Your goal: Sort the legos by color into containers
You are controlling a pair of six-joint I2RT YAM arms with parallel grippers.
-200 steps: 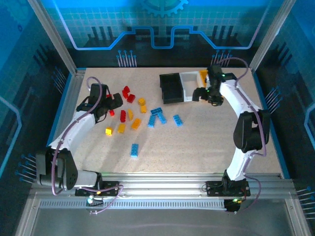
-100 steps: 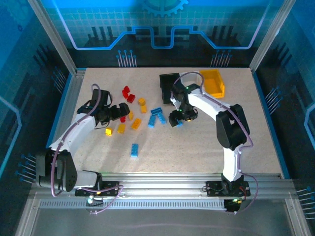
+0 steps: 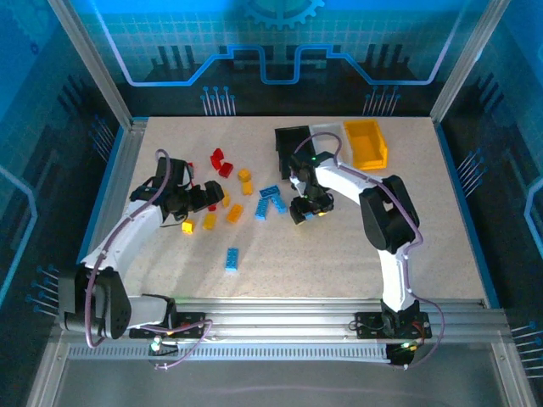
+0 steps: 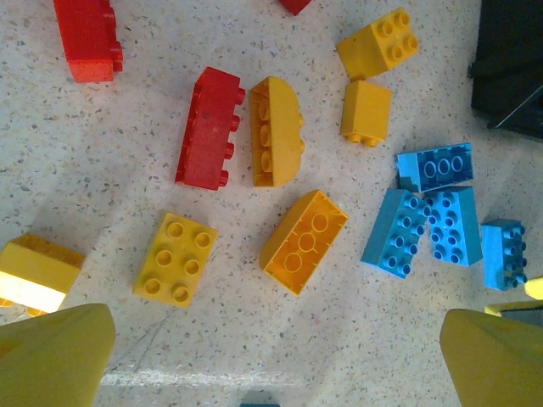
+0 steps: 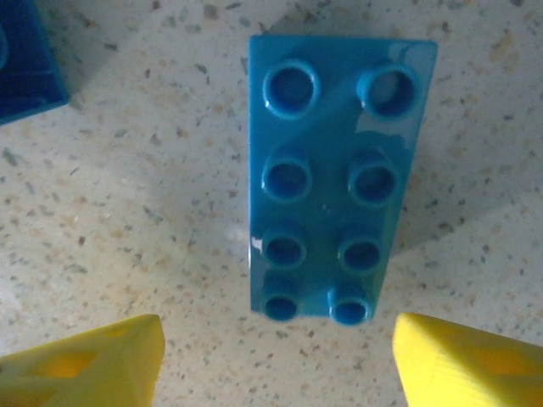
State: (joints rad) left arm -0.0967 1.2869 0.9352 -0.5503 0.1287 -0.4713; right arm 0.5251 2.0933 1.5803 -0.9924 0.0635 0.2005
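Loose legos lie mid-table: red ones (image 3: 221, 161), orange-yellow ones (image 3: 234, 213) and a blue cluster (image 3: 271, 199). The containers stand at the back: black (image 3: 291, 144), white (image 3: 326, 130) and yellow (image 3: 366, 142). My right gripper (image 3: 304, 209) hangs low over a blue eight-stud lego (image 5: 335, 178). It is open (image 5: 276, 356), with the yellow fingertips (image 5: 93, 360) on either side of the brick's near end and not touching it. My left gripper (image 3: 206, 199) is open (image 4: 276, 339) above bare table, just short of an orange lego (image 4: 304, 240) and a yellow one (image 4: 175, 258).
A single blue lego (image 3: 232, 259) lies nearer the front. A red lego (image 4: 210, 127) and an orange curved one (image 4: 276, 131) lie side by side. The metal frame rails (image 3: 114, 178) edge the table. The right arm's elbow (image 3: 386, 212) arches over the middle right.
The right arm has swung from the bins at the back right down to the blue lego in the middle. The left gripper has crept rightward over the yellow and red legos.
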